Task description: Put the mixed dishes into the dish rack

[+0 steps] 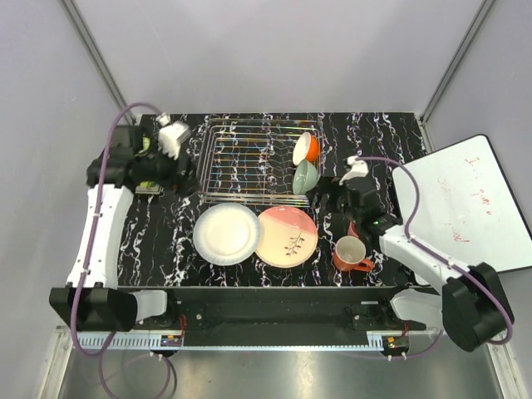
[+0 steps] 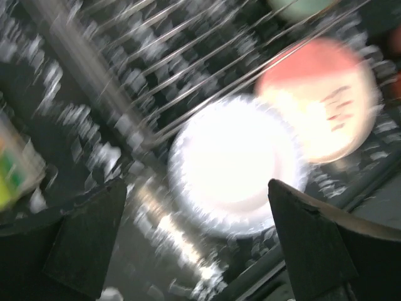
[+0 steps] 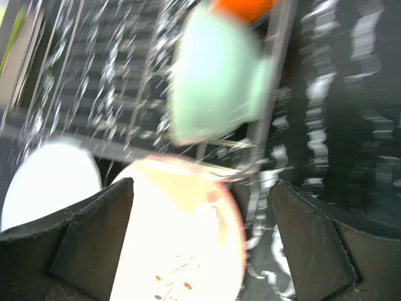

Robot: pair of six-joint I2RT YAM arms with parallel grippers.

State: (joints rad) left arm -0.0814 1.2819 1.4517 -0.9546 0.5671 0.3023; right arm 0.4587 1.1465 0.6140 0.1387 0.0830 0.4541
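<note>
Dish rack (image 1: 249, 158) between left pincer (image 2: 195, 194) and right pincer (image 3: 202, 188), both released, empty, pale green bowl (image 1: 305, 176) nearest the right

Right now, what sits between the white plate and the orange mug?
The peach-pink plate, its edge meeting the white plate, short of the orange mug. Top view shows it.

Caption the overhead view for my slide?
Orange bowl and pale green bowl in the silver wire dish rack; white round plate, peach-pink twig-motif plate and orange handled mug outside it.
</note>
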